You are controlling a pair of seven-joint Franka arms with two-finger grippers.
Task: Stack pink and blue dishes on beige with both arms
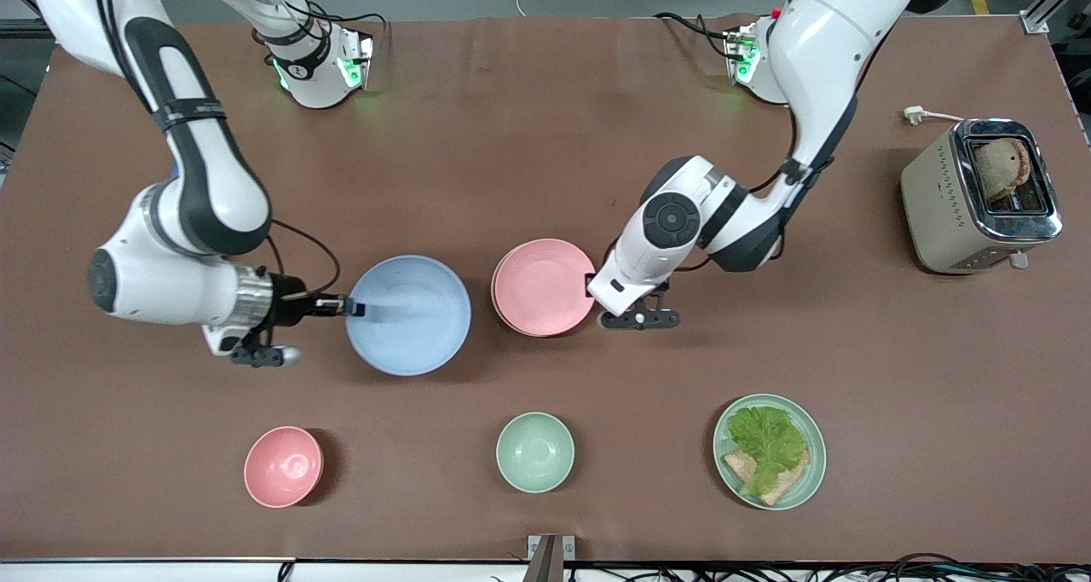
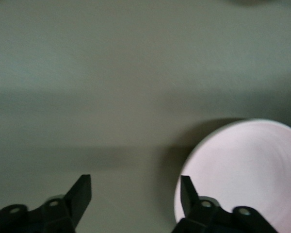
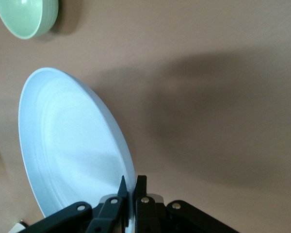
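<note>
Blue plate [image 1: 409,315] held by its rim in the right hand [image 1: 351,308], beside the pink plate [image 1: 544,286]. Pink plate on the beige plate [image 1: 495,305]. Left hand [image 1: 591,285] at the pink plate's rim, spread.

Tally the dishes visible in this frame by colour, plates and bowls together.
Pink: 2 (pink plate, pink bowl)
Blue: 1 (blue plate)
Mint-green: 2 (mint-green bowl, mint-green plate)
Beige: 1 (beige plate)
Total: 6
</note>
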